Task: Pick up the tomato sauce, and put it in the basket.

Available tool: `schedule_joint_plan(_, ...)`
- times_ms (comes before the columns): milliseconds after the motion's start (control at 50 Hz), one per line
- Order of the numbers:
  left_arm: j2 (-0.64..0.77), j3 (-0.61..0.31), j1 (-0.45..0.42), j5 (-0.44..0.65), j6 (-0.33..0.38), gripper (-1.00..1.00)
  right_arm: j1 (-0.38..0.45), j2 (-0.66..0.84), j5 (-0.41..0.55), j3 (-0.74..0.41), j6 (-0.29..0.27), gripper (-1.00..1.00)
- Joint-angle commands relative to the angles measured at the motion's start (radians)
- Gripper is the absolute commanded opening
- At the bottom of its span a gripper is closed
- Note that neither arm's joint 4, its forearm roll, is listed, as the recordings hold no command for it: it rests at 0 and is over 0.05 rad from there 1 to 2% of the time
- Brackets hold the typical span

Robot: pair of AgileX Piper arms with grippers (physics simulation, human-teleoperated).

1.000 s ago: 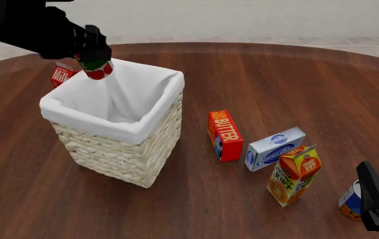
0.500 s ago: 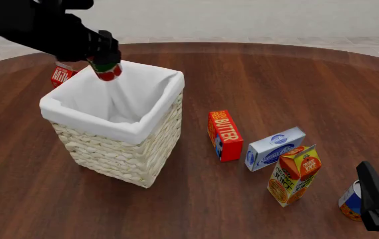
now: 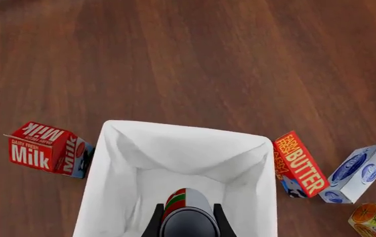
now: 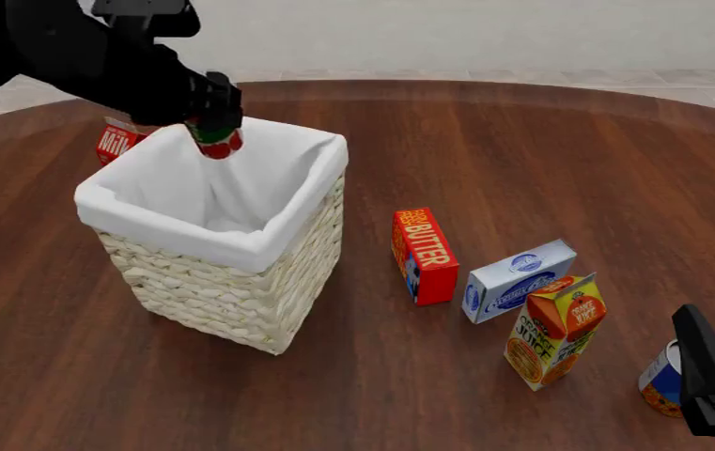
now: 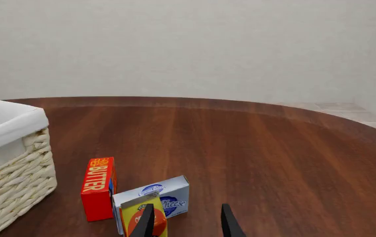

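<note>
1. The left gripper [image 4: 215, 120] is clamped on the tomato sauce [image 4: 218, 141], fingers on either side of the can. It hangs over the far part of the basket [image 4: 225, 282], just inside the far rim in the front view.

2. The left wrist view looks straight down past the can [image 3: 186, 212]: its dark end fills the gap between the fingers [image 3: 153, 224], and the white cloth liner [image 3: 174, 153] spreads out below it. So the can is above the opening, not over bare table.

3. By my reading this is the placing step. The pick-up is done, the can is carried, and it is not yet let go.

4. The next move calls for a little more travel toward the middle of the liner, or a short drop in height, and then a parting of the fingers. The risk is small; the far rim is the nearest thing to clip.

5. Around the basket: a milk carton [image 4: 114, 141] sits on its far left, a butter box [image 4: 424, 256] to its right, then a blue and white carton [image 4: 518, 280] and an orange juice carton [image 4: 555, 329] nearer and further right.

6. The right gripper [image 5: 186, 222] idles at the near right, fingers apart and holding nothing, beside a blue can [image 4: 660, 380].
</note>
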Motion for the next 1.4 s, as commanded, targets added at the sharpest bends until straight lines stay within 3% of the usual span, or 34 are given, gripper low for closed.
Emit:
schedule_joint_plan(20, 0.033, 0.008, 0.0, -0.032, 0.01, -1.0, 0.0, 0.001, 0.001, 0.0, 0.004, 1.0)
schedule_joint_plan(660, 0.052, 0.118, 0.024, -0.104, 0.025, -1.0, 0.0, 0.001, 0.001, 0.0, 0.004, 1.0)
schedule_joint_plan(1400, 0.104, 0.161, 0.036, -0.156, 0.047, -1.0, 0.0, 0.001, 0.001, 0.0, 0.004, 1.0)
